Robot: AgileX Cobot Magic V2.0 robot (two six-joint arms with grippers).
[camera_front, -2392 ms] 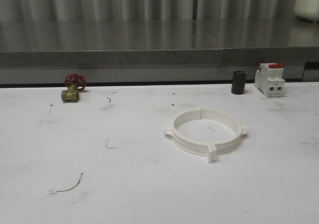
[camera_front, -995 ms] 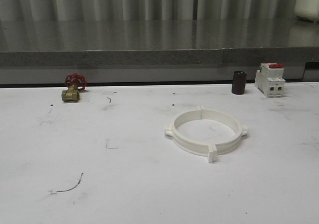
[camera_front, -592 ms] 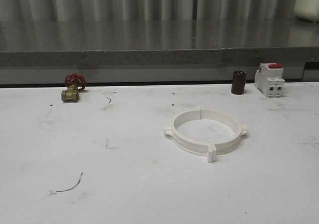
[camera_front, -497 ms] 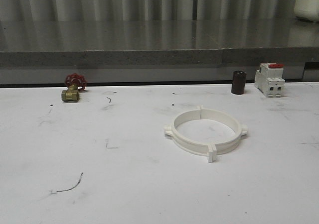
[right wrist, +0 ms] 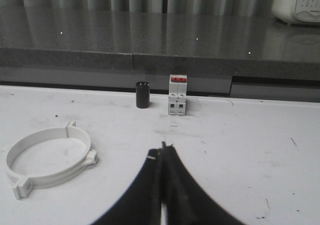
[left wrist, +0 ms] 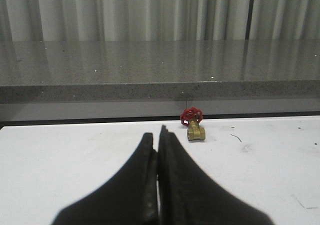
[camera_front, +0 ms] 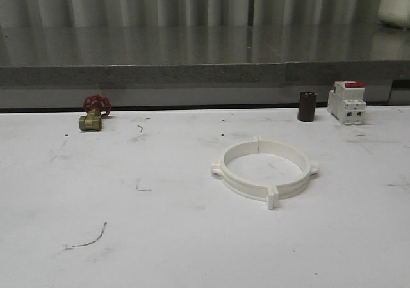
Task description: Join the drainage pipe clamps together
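The two white drainage pipe clamps (camera_front: 264, 170) lie joined as one ring on the white table, right of centre, with square tabs at the seams. The right wrist view has the same ring (right wrist: 47, 157) off to one side of my right gripper (right wrist: 162, 150), which is shut with nothing between its black fingers and sits well clear of the ring. My left gripper (left wrist: 158, 137) is shut and empty too, hovering over bare table a short way before the brass valve.
A brass valve with a red handwheel (camera_front: 93, 114) stands at the back left. A dark cylinder (camera_front: 307, 105) and a white breaker with a red switch (camera_front: 346, 101) stand at the back right. A grey ledge (camera_front: 205, 73) runs along the table's far edge.
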